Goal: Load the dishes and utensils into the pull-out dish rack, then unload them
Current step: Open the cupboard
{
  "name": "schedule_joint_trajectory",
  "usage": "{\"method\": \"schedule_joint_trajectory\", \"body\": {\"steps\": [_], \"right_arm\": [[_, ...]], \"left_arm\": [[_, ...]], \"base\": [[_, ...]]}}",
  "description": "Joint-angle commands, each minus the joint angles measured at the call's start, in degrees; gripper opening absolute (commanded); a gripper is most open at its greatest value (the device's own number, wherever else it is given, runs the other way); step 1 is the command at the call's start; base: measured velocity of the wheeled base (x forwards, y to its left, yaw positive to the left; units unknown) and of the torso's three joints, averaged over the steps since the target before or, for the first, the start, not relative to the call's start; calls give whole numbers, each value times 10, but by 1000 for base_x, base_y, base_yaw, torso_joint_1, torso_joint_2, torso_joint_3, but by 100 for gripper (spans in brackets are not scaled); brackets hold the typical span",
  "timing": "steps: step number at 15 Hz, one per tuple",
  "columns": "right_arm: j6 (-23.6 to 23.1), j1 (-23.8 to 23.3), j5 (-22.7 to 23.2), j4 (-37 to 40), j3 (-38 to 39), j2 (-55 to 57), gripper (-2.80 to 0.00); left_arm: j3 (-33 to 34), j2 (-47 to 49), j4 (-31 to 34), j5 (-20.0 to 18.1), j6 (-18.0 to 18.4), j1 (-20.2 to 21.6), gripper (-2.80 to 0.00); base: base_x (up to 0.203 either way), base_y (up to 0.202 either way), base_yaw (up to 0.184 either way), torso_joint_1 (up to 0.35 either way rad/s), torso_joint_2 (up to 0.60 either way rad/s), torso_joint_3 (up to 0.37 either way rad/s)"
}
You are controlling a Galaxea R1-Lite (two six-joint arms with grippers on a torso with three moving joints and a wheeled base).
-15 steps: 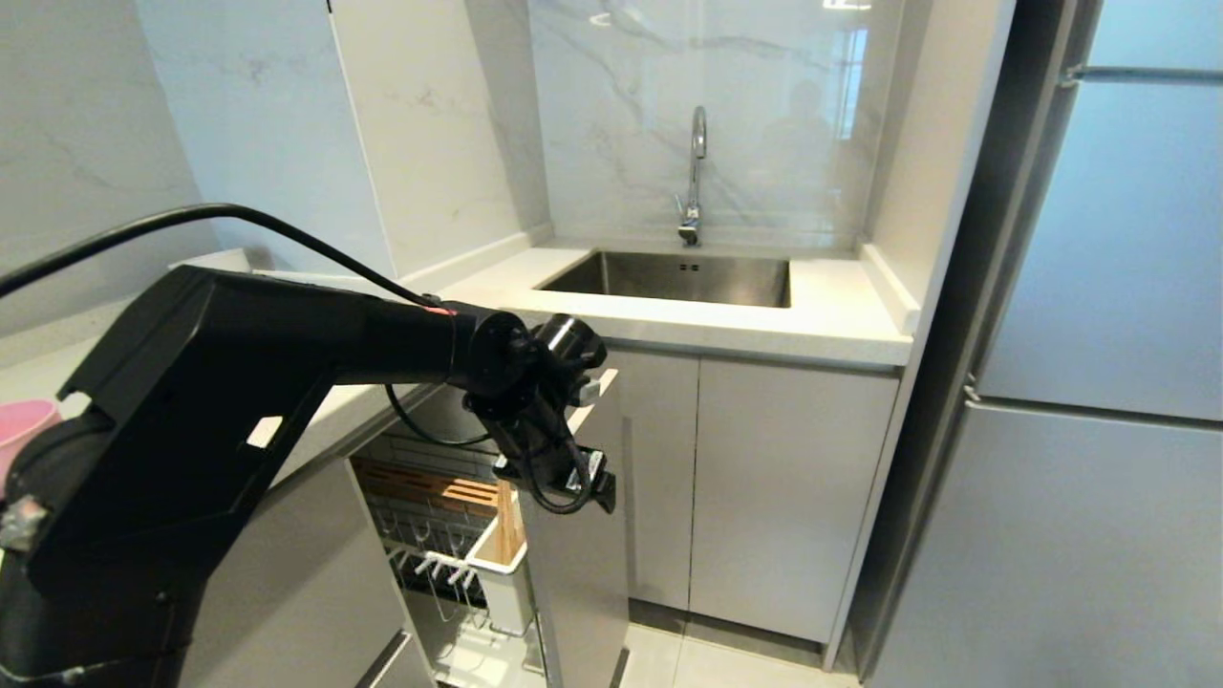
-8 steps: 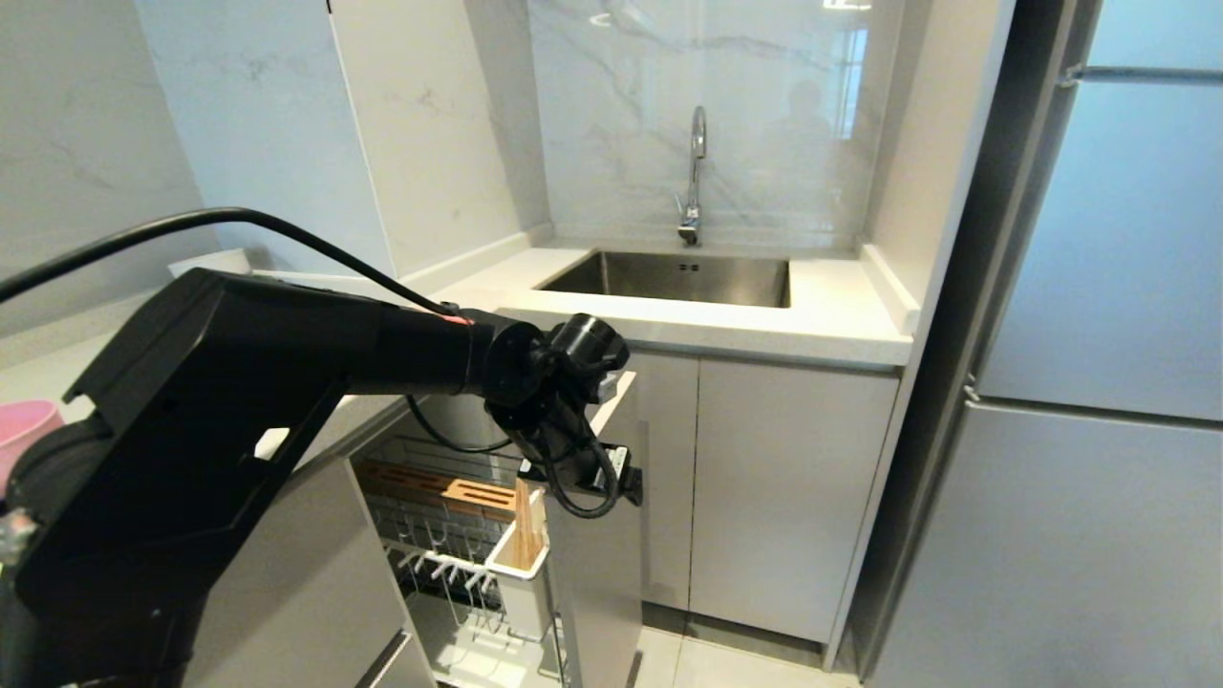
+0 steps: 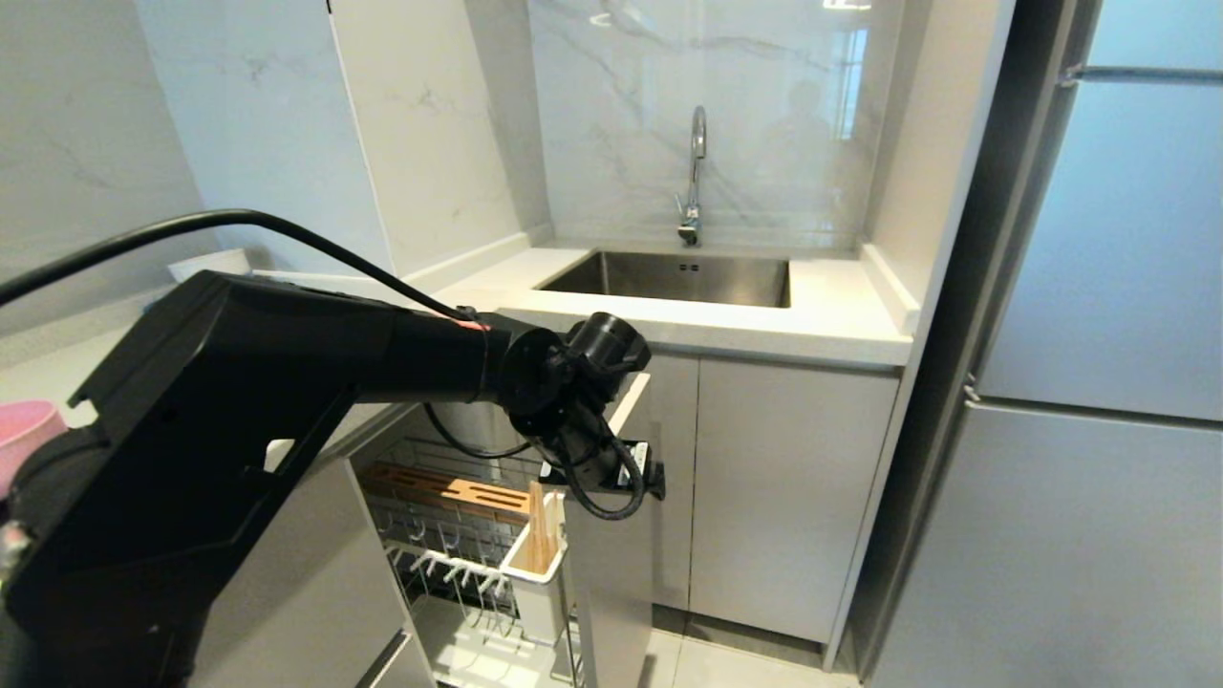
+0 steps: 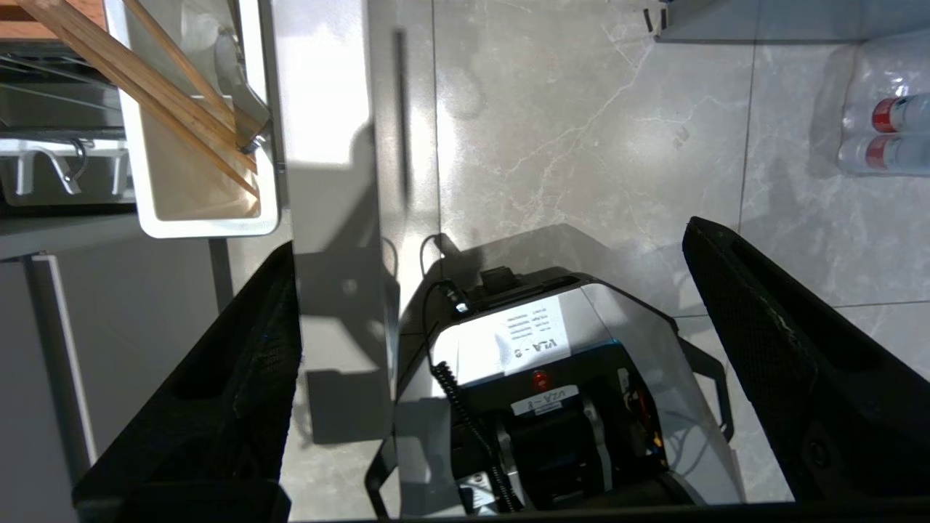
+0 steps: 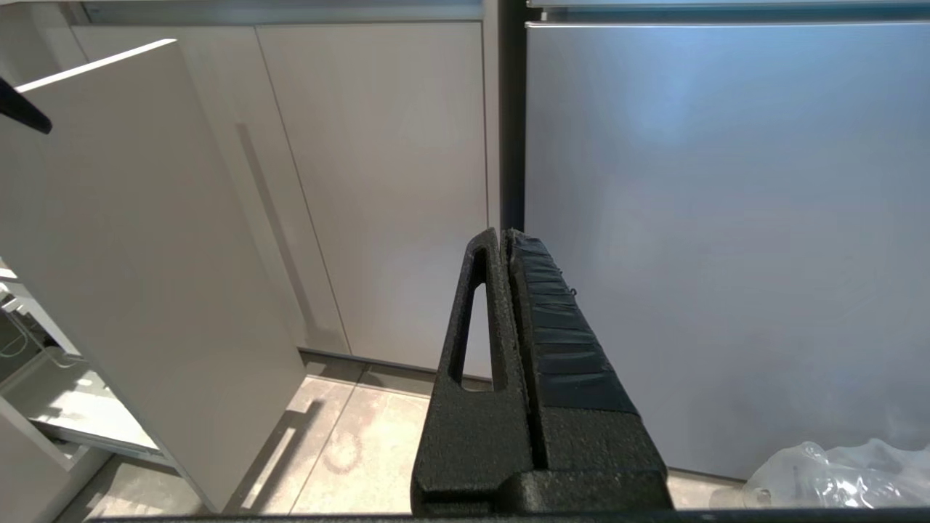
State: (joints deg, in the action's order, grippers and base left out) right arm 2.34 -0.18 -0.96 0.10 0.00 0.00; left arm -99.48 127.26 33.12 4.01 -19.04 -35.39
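Note:
The pull-out dish rack (image 3: 449,564) stands drawn out from under the counter, its grey door front (image 3: 616,573) facing right. Light-wood chopsticks (image 4: 145,80) and a silver fork (image 4: 240,123) lean in its white utensil holder (image 4: 211,225). My left gripper (image 3: 611,468) hangs open at the door front's top edge (image 4: 327,145). One finger (image 4: 240,378) is on the rack side, close against the panel. The other finger (image 4: 799,363) is far out over the floor. A pink dish (image 3: 24,425) shows at the left edge on the counter. My right gripper (image 5: 508,236) is parked, shut and empty.
The sink (image 3: 669,277) and faucet (image 3: 697,172) are behind on the counter. A fridge (image 3: 1099,382) fills the right side. My own base (image 4: 552,378) sits on the floor below the left gripper. Bottles (image 4: 886,134) lie on the tiles.
The rack has slid further out, its door front and utensil holder shifting right. My left arm moved right with it, staying open. The right arm kept still.

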Motion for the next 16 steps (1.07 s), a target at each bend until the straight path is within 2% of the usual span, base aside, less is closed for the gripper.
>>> {"method": "schedule_joint_trajectory", "body": {"steps": [1, 15, 16], "right_arm": [[0, 0, 0, 0, 1, 0, -280], [0, 0, 0, 0, 1, 0, -280], [0, 0, 0, 0, 1, 0, -280]], "left_arm": [[0, -2, 2, 0, -6, -7, 0], [0, -8, 5, -2, -41, -60, 0], [-1, -8, 6, -9, -51, -64, 0]], "base": [[0, 0, 0, 0, 0, 0], [0, 0, 0, 0, 0, 0], [0, 0, 0, 0, 0, 0]]}}
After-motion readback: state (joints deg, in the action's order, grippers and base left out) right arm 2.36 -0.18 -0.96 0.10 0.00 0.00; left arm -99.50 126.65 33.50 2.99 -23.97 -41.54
